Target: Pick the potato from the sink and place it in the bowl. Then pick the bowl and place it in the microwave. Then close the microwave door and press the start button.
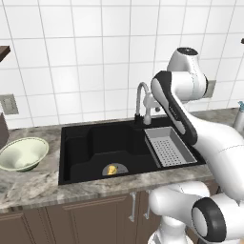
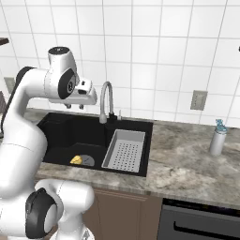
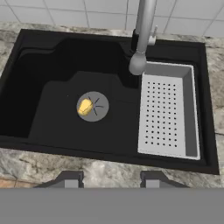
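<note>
The small yellow potato (image 1: 111, 169) (image 2: 76, 160) (image 3: 85, 107) lies on the round drain at the bottom of the black sink (image 1: 86, 147) (image 2: 58, 133) (image 3: 43, 92). My gripper (image 2: 75, 107) (image 3: 111, 180) hangs high above the basin, looking down into it. It is open, its fingers apart with nothing between them. The pale green bowl (image 1: 23, 152) stands upright on the counter left of the sink, with nothing in it. The microwave, its door and the start button are out of view.
A grey perforated drain tray (image 1: 169, 145) (image 2: 125, 149) (image 3: 168, 116) fills the sink's right side. The curved steel faucet (image 1: 141, 97) (image 2: 107, 101) (image 3: 142, 35) rises behind the basin, close to my hand. A spray bottle (image 2: 217, 137) stands on the counter at the far right.
</note>
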Available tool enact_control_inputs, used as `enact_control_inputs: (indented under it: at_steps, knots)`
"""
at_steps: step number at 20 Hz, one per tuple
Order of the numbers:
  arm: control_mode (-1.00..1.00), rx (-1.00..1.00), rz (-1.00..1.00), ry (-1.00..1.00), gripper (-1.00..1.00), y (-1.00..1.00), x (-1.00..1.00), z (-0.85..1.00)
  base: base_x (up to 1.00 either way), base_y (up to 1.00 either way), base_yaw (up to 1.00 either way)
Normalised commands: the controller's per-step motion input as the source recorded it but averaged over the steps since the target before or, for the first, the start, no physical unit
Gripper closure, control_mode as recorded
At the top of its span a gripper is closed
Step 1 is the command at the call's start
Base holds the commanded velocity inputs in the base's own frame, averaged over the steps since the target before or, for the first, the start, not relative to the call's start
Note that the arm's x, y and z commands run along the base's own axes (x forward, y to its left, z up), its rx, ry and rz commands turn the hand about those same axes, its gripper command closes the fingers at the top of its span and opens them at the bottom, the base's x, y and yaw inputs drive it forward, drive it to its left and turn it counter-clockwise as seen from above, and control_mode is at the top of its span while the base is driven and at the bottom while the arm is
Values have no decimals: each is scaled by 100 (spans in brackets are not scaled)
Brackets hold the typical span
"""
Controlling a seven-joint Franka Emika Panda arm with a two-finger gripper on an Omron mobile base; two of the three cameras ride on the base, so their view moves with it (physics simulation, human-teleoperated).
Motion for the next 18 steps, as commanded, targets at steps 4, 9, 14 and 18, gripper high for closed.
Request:
enact_control_inputs:
  at_steps: [4,9,14,18]
  knots:
    - [-100,0,0,0,-100,-6,-11,0,0,0,0]
    - [-100,-1,2,0,-100,16,-67,-51,0,0,0]
    - [-100,-1,-5,0,-100,92,-7,-100,0,0,0]
    - [-100,0,-11,4,-100,83,0,-78,0,0,0]
